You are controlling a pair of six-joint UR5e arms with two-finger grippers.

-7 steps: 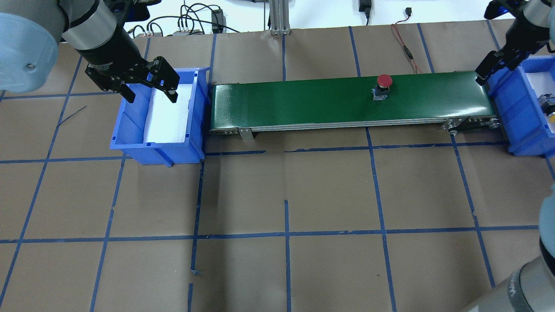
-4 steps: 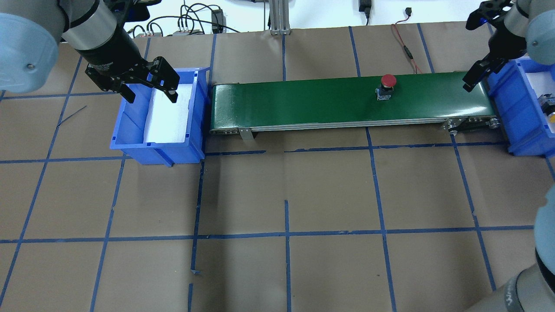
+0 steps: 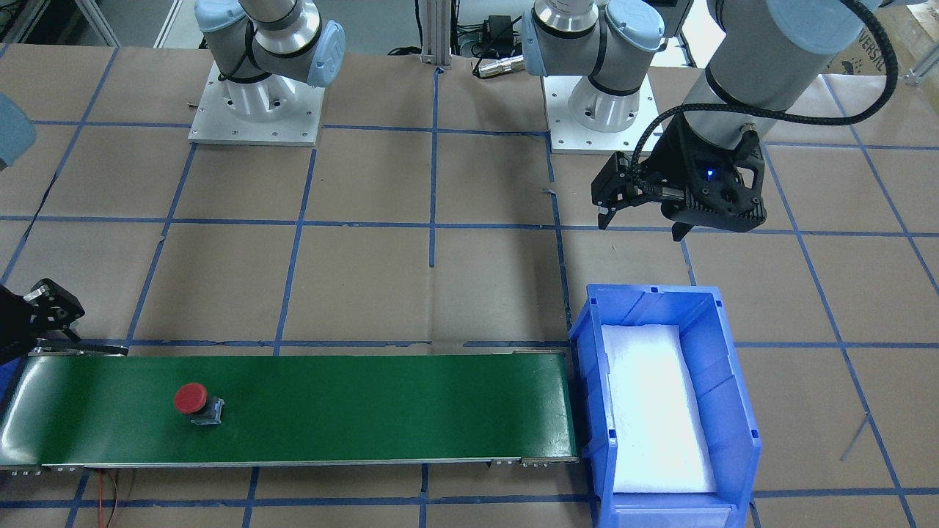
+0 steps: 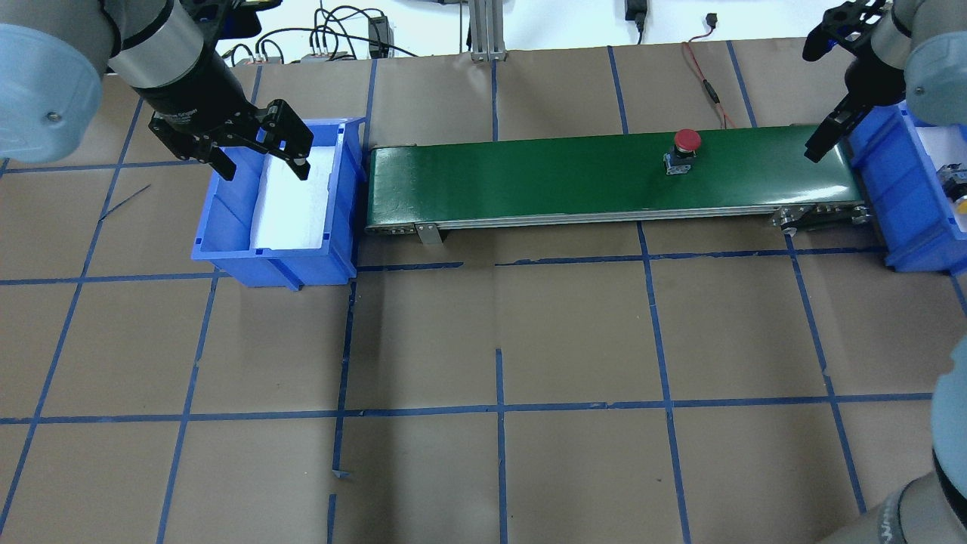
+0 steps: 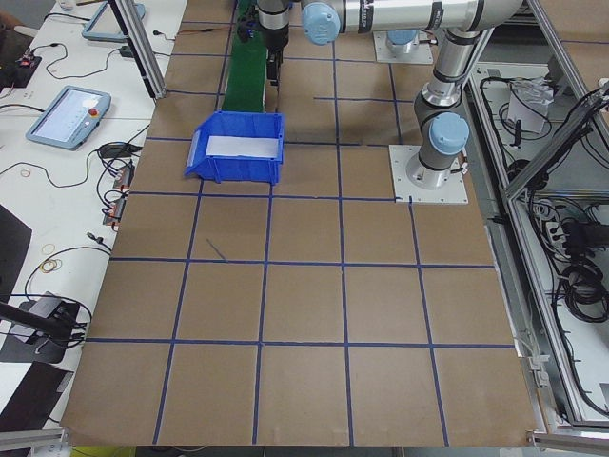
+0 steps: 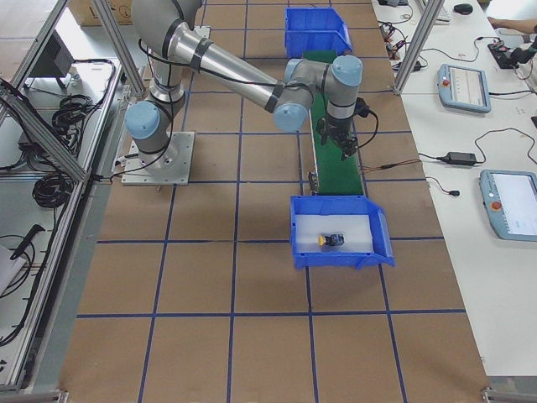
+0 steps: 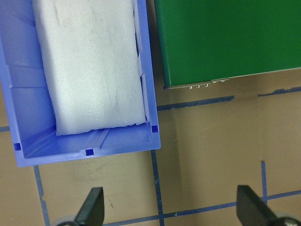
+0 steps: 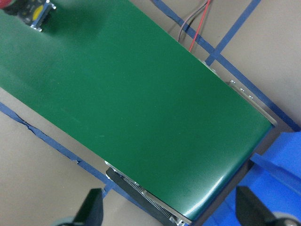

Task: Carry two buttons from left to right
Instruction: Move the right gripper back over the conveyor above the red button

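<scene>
The red mushroom-cap button (image 4: 686, 143) stands on the green conveyor belt (image 4: 529, 181), right of its middle; it also shows in the front view (image 3: 194, 402) and at the top-left corner of the right wrist view (image 8: 21, 9). The yellow-capped button (image 6: 332, 241) lies in the right blue bin (image 6: 336, 206). My left gripper (image 4: 266, 171) is open and empty above the left blue bin (image 4: 227, 227). My right gripper (image 4: 820, 143) hangs open and empty over the belt's right end, right of the red button.
The left bin holds only white foam (image 7: 94, 70). The right bin (image 4: 899, 227) sits against the belt's right end. Cables (image 4: 702, 75) run behind the belt. The brown table has blue tape lines.
The red button has ridden rightward along the belt. My right gripper has moved from the right bin's edge to over the belt's right end. The left arm has not moved.
</scene>
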